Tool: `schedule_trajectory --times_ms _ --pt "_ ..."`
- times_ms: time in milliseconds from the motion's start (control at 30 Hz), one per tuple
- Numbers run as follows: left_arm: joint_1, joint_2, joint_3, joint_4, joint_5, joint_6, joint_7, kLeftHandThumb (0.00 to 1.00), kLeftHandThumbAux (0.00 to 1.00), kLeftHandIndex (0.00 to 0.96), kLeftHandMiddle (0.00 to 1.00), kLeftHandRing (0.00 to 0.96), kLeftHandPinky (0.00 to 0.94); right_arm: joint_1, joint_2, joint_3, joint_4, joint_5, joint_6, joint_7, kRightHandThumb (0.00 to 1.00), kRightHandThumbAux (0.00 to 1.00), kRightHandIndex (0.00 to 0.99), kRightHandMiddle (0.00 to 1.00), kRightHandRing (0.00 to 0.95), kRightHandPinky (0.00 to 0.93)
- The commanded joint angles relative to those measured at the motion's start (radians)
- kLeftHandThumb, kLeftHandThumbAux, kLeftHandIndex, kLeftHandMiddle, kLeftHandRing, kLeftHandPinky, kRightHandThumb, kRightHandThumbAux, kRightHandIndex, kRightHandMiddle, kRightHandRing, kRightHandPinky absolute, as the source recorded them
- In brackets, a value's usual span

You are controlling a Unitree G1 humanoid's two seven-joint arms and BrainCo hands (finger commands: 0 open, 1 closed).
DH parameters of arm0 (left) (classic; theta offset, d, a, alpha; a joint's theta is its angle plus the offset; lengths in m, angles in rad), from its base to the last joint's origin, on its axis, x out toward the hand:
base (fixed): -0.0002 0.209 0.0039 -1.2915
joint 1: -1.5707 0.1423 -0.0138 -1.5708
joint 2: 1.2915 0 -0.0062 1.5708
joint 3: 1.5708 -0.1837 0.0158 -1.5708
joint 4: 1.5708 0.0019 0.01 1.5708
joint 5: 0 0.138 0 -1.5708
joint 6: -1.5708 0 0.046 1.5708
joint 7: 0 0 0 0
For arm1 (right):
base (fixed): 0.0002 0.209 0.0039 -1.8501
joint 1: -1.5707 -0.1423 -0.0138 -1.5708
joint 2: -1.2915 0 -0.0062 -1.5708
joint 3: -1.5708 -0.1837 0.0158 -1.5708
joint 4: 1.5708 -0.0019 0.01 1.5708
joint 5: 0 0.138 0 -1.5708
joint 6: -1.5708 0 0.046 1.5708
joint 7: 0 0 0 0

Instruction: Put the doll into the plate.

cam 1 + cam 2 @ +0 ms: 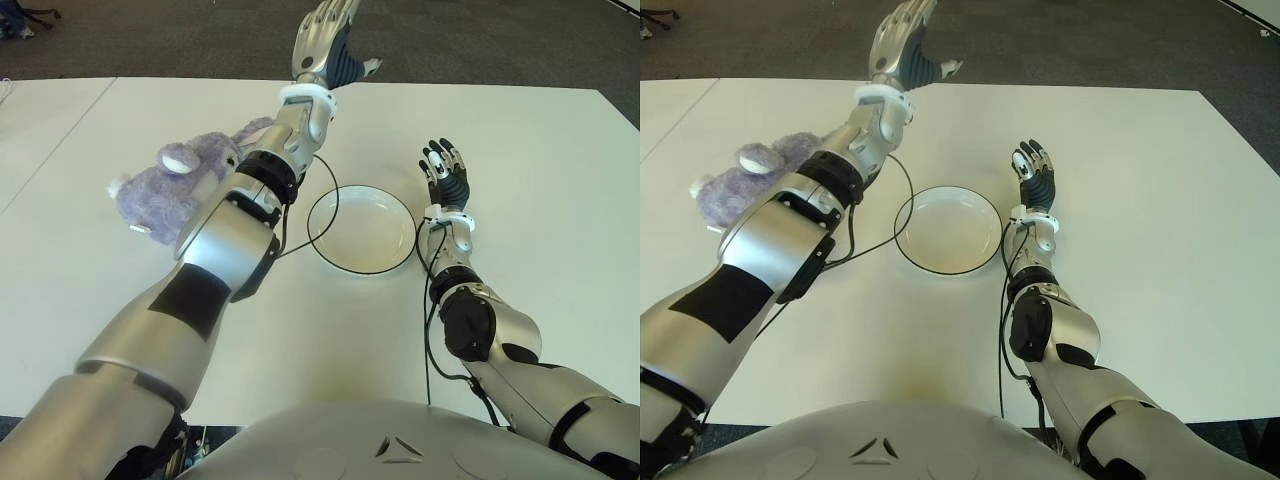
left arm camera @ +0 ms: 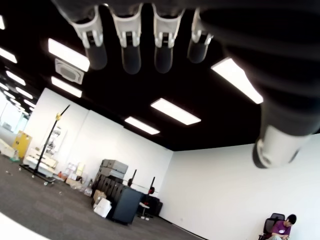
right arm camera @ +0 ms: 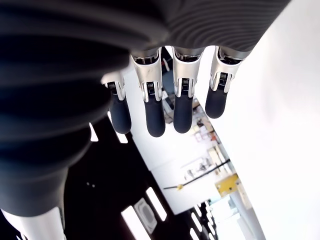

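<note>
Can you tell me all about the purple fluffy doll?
The doll is a soft, fuzzy plush in pale purple, with a rounded foot showing a white sole and a small white patch low on its body. It lies on the white table, to the left of the plate and apart from it. The robot's left forearm crosses in front and hides part of it. Neither robot hand holds it.

White table [image 1: 520, 180], dark grey carpet [image 1: 480, 50], white walls [image 2: 215, 195], black ceiling with bright strip lights [image 2: 175, 111], seated person [image 2: 283, 228]
</note>
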Motion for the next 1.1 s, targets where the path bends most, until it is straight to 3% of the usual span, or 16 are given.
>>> schedule_trajectory --times_ms 33,233,400,500,600,667,700,767,867,1100 --pt "-0.072 -0.006 -0.041 0.011 0.031 0.026 -0.043 0.181 0.571 0.031 0.132 0.127 0.133 0.212 0.056 -0.026 0.135 0.024 0.15 -0.025 0.0 0.754 0.205 0.222 0.182 0.155" --pt "-0.077 0.019 -0.073 -0.003 0.047 0.017 -0.057 0.17 0.56 0.024 0.144 0.161 0.181 0.213 0.055 -0.016 0.135 0.012 0.143 -0.035 0.0 0.749 0.189 0.208 0.171 0.14" --pt "-0.03 0.086 -0.101 -0.084 0.061 -0.001 -0.119 0.156 0.53 0.004 0.123 0.131 0.113 0.213 0.055 -0.017 0.134 0.014 0.144 -0.033 0.0 0.752 0.182 0.199 0.161 0.129" --pt "0.025 0.163 -0.128 -0.193 0.083 -0.009 -0.213 0.137 0.509 0.0 0.078 0.081 0.037 0.213 0.055 -0.018 0.134 0.016 0.144 -0.037 0.0 0.768 0.186 0.202 0.165 0.139" --pt "0.054 0.202 -0.137 -0.241 0.088 -0.01 -0.271 0.137 0.493 0.0 0.061 0.065 0.006 0.212 0.054 -0.02 0.134 0.018 0.147 -0.038 0.0 0.773 0.189 0.205 0.168 0.14" --pt "0.071 0.227 -0.142 -0.268 0.089 -0.008 -0.309 0.131 0.49 0.0 0.051 0.056 0.0 0.211 0.054 -0.022 0.135 0.02 0.149 -0.038 0.0 0.774 0.191 0.206 0.17 0.14" --pt "0.093 0.258 -0.144 -0.3 0.09 -0.009 -0.345 0.186 0.456 0.008 0.063 0.063 0.0 0.211 0.054 -0.023 0.135 0.022 0.15 -0.037 0.0 0.774 0.195 0.21 0.175 0.145" --pt "0.119 0.314 -0.146 -0.356 0.091 -0.001 -0.431 0.134 0.462 0.0 0.02 0.022 0.0 0.21 0.054 -0.026 0.135 0.025 0.151 -0.032 0.0 0.775 0.197 0.211 0.175 0.146" --pt "0.142 0.381 -0.14 -0.436 0.089 0.023 -0.555 0.144 0.431 0.0 0.0 0.0 0.0 0.209 0.055 -0.029 0.134 0.028 0.15 -0.027 0.0 0.781 0.202 0.216 0.182 0.16" --pt "0.197 0.516 -0.089 -0.57 0.059 0.032 -0.723 0.162 0.402 0.0 0.0 0.0 0.0 0.208 0.056 -0.028 0.134 0.026 0.146 -0.033 0.0 0.781 0.202 0.215 0.187 0.16"
